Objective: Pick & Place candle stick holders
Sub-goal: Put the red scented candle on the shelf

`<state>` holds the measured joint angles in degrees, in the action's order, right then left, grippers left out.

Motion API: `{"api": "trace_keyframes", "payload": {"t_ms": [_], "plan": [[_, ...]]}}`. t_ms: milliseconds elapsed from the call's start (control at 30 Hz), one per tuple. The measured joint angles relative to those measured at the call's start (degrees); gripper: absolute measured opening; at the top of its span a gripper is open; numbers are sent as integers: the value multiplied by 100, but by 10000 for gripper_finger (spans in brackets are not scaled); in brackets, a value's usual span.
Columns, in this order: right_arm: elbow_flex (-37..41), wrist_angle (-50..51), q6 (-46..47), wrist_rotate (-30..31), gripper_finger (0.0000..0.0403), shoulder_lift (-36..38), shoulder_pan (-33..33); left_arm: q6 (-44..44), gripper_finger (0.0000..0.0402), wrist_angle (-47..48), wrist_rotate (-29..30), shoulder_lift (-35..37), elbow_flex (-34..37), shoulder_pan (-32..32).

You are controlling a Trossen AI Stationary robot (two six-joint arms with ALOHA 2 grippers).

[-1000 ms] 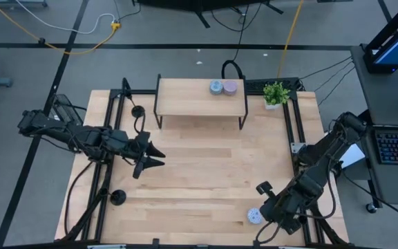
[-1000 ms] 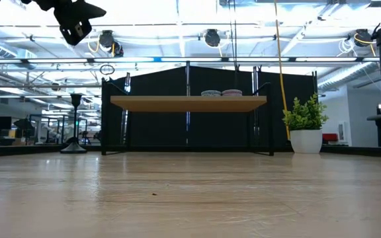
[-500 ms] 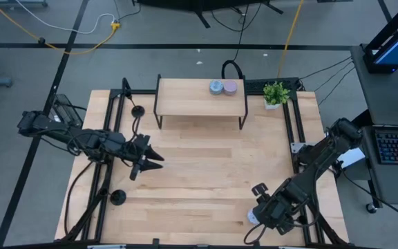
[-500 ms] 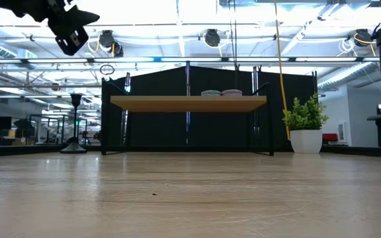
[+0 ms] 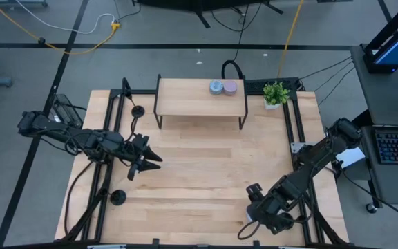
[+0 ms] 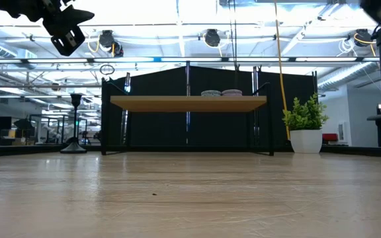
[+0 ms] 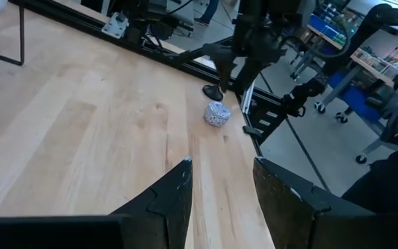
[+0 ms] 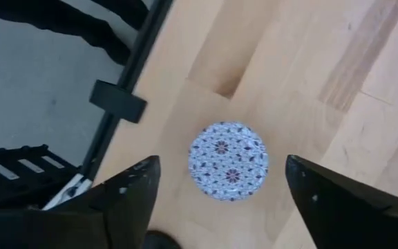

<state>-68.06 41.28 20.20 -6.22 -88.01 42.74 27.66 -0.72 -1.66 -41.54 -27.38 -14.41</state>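
Near the desk's [image 5: 206, 159] front right corner, the right gripper [image 8: 221, 166] hung with its fingers [image 8: 133, 194] spread wide and empty, straddling a white patterned puck [image 8: 228, 160]. It looked poised between steps of the pick-and-place. One black candle stick holder [image 7: 211, 90] appeared to stand just beside that puck, under the right arm. Two more stood along the left rail, the rear holder [image 5: 137, 111] near the raised shelf [image 5: 199, 100] and the front holder [image 5: 117, 198] toward the front edge.

The left gripper [image 5: 150, 160] hovered over the desk's left-centre, its fingers [image 7: 164, 200] partly open and holding nothing.

The next move likely called for grasping the puck. The right side was tight against the black frame rail and desk edge. The middle offered plenty of open wood.
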Motion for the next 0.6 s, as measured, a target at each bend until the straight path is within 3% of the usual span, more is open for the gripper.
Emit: {"api": "trace_keyframes", "payload": {"t_ms": [267,600], "plan": [[532,-521,26,-150,348,0,-110,116,159,1,-1,0,0,-168],[885,-1140,491,-156,352,0,-182,140,159,5,14,0,0,-228]]}}
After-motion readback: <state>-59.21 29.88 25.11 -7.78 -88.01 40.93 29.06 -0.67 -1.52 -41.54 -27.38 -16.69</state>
